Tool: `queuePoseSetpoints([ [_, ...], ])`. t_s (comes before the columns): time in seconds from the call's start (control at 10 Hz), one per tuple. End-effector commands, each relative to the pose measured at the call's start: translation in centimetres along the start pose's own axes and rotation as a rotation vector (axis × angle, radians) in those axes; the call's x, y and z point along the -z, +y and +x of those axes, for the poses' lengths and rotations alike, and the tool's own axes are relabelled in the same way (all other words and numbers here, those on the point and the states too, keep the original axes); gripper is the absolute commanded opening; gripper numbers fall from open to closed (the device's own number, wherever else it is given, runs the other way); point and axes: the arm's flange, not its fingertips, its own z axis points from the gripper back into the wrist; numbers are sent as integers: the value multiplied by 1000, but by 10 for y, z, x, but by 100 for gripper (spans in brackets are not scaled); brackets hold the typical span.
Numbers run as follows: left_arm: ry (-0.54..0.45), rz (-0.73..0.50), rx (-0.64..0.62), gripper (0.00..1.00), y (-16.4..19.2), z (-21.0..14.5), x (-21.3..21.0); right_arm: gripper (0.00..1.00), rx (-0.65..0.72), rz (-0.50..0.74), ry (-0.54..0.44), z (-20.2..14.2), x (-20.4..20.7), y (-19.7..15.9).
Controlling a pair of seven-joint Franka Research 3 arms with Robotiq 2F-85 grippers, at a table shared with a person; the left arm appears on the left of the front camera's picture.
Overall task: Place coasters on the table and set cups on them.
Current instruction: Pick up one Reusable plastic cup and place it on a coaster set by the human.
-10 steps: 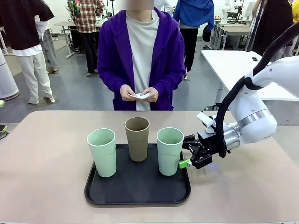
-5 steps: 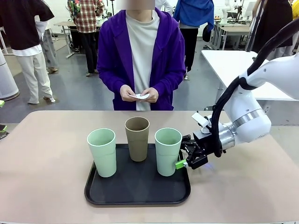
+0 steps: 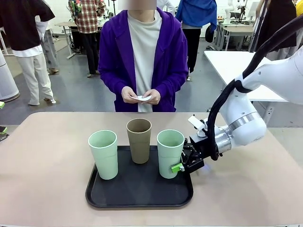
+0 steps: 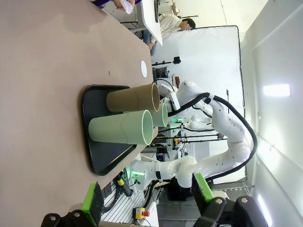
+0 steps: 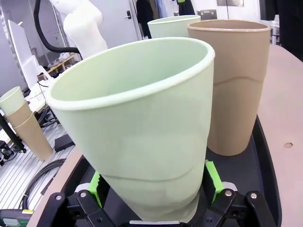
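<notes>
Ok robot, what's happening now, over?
Left gripper jaws open, empty. Right gripper jaws open around right mint cup, on tray. Coasters in person's hands. Tan cup close by.

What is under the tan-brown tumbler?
The black rounded-corner tray, resting on the beige-pink table. The tall tan-brown matte tumbler covers its own footprint, so anything thin beneath it is hidden.

A: Site classification?
B: Robotics laboratory. Indicators: white robot arm [image 3: 246, 120] reaching over the table [image 3: 47, 156]; further work tables [image 3: 232, 64] on an open grey floor [image 3: 75, 94]; bystanders [image 3: 28, 47] behind; red stop button [image 4: 144, 213] near loose cabling [image 4: 116, 191].
</notes>
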Motion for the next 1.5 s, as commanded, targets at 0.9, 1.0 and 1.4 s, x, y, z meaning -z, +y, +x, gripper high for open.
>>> queuePoseSetpoints([
  [0.9, -4, -14, 4, 100, -2, -1, -1, 0, -12, -151, -67, 110, -55, 71],
  [1.0, -4, -14, 4, 100, -2, -1, -1, 0, -7, -170, -35, 134, -67, 81],
  [1.4, -4, -14, 4, 100, -2, -1, -1, 0, 22, -281, 1, 193, -95, 83],
])
